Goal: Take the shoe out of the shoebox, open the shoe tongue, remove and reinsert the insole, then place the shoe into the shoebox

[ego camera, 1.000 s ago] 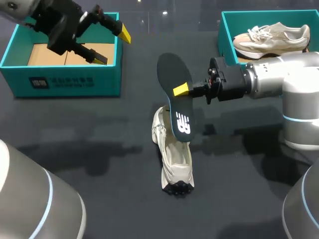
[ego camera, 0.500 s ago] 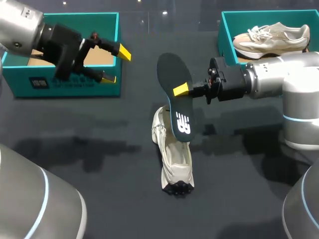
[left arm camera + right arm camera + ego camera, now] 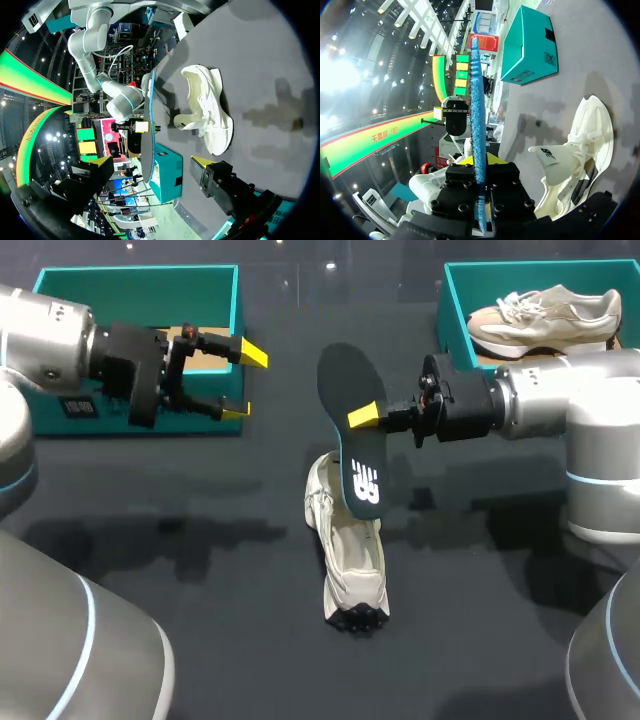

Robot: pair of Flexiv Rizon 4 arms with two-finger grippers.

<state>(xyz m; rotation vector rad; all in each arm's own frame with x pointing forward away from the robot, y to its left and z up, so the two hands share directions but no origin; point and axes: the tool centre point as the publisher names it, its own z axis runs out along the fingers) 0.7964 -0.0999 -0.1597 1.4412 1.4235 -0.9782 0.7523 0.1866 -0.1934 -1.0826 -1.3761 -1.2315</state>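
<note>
The right gripper (image 3: pixel 362 418) is clamped on the insole (image 3: pixel 345 380), with the shoe (image 3: pixel 350 560) at its six o'clock. At nine o'clock, the left gripper (image 3: pixel 243 382) gapes wide, holding nothing.

Little actually legible here. There's a white logo (image 3: pixel 366 483) on the insole (image 3: pixel 350 405), a dark logo (image 3: pixel 548 156) on the shoe tongue (image 3: pixel 542 150), and a label (image 3: pixel 78 406), too small to read, on the shoebox (image 3: pixel 130 290) at the table's far left corner.
</note>
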